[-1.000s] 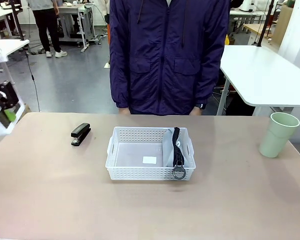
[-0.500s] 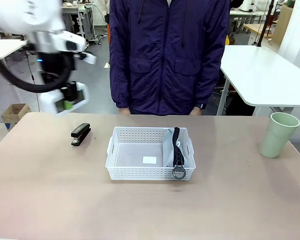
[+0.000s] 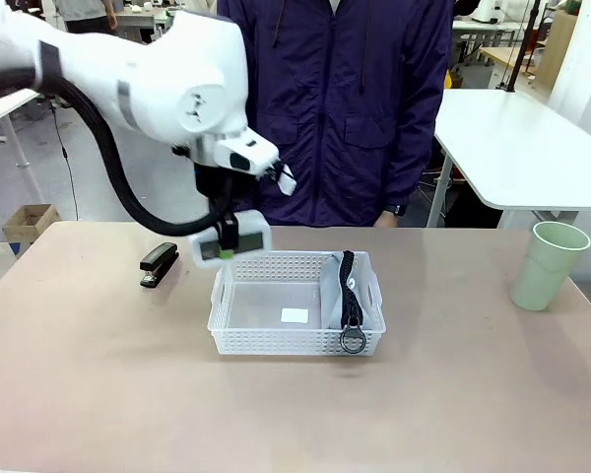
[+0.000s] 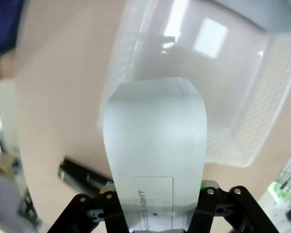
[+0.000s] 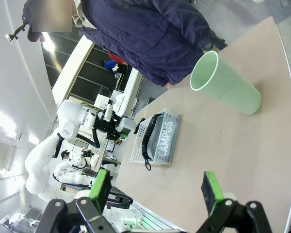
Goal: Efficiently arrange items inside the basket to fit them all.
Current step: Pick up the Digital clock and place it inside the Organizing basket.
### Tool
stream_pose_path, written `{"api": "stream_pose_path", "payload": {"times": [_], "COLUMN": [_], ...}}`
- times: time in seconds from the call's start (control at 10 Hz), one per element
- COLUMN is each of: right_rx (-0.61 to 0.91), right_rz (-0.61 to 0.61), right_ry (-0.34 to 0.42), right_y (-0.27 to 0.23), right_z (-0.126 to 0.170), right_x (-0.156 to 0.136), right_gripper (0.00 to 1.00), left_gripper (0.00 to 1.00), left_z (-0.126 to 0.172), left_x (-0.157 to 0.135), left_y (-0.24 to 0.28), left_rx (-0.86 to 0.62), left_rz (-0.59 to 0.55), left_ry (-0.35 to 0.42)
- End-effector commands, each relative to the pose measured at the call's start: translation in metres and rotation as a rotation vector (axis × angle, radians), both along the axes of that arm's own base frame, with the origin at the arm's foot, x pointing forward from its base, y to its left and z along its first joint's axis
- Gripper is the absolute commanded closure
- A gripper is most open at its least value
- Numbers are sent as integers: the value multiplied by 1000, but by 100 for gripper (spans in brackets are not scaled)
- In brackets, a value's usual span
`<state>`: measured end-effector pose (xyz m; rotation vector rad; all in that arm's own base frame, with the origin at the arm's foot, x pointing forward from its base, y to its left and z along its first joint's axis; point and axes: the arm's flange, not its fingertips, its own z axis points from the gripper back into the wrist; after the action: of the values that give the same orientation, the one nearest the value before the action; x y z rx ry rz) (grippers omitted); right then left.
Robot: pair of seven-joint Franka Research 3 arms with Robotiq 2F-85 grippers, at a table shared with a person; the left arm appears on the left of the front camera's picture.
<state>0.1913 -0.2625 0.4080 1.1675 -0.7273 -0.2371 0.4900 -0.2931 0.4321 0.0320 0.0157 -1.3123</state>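
Left gripper (image 3: 227, 241): left of centre in the front view, at the end of the white left arm (image 3: 167, 89) coming in from the upper left. Clamps a small white box (image 3: 252, 239) between both fingers, jaws drawn narrow onto its sides. Hangs at the far left corner of the white lattice basket (image 3: 276, 340); contact between box and rim cannot be told.

Left wrist view: box long and pale, rising from the bottom edge to mid-frame, with "LIGHT" printed near the grip. Beyond its tip, across the top and right of the frame, the blurred basket, with a white patch (image 4: 211, 36) on its floor. At lower left, a black stapler (image 4: 80, 175) on the table.

Front view, centre: basket flat on the pinkish-brown table (image 3: 98, 394). Inside, against its right wall, a grey CAMPUS pouch (image 3: 333, 291) standing on edge, black strap (image 3: 348, 281) running along its top and the ring (image 3: 353, 340) hanging over the near rim. Left part of the basket floor bare apart from the patch. Stapler just left of the basket, near the far edge of the table, apart from it. Pale green cup (image 3: 549, 264) upright at the far right of the frame, well apart from the basket.

Person (image 3: 330, 108) in a dark purple jacket behind the far table edge, top centre.

Right gripper (image 5: 156, 189): at the bottom of the right wrist view, green pads spread wide, bare table between them. Cup in the upper right of that frame, basket and pouch at centre.
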Motion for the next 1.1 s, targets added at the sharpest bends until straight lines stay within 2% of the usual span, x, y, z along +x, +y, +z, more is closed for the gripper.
{"api": "stream_pose_path", "payload": {"times": [0.0, 0.2, 0.4, 0.6, 0.7, 0.9, 1.0], "right_rx": [-4, -4, -4, -4, -4, -4, -4], "right_rz": [-3, -3, -3, -3, -3, -3, -3], "right_ry": [-35, -35, -35, -35, -35, -35, -35], "right_y": [0, 0, 0, 0, 0, 0, 0], "right_z": [2, 2, 2, 2, 2, 2, 2], "right_x": [2, 2, 2, 2, 2, 2, 2], "right_gripper": [0, 0, 0, 0, 0, 0, 0], "left_gripper": [48, 48, 48, 48, 48, 48, 48], "left_z": [-10, -22, -29, -37, -44, -67, -77], "left_x": [-16, -35, -40, -35, -28, -25, -18], "left_y": [-5, -26, -39, -44, -46, -53, -54], "left_rx": [-64, -66, -58, -46, -70, -53, -40], "left_rz": [-157, -212, -225, -187, -164, -143, -115], "left_ry": [71, 19, -21, -11, 22, 70, 71]}}
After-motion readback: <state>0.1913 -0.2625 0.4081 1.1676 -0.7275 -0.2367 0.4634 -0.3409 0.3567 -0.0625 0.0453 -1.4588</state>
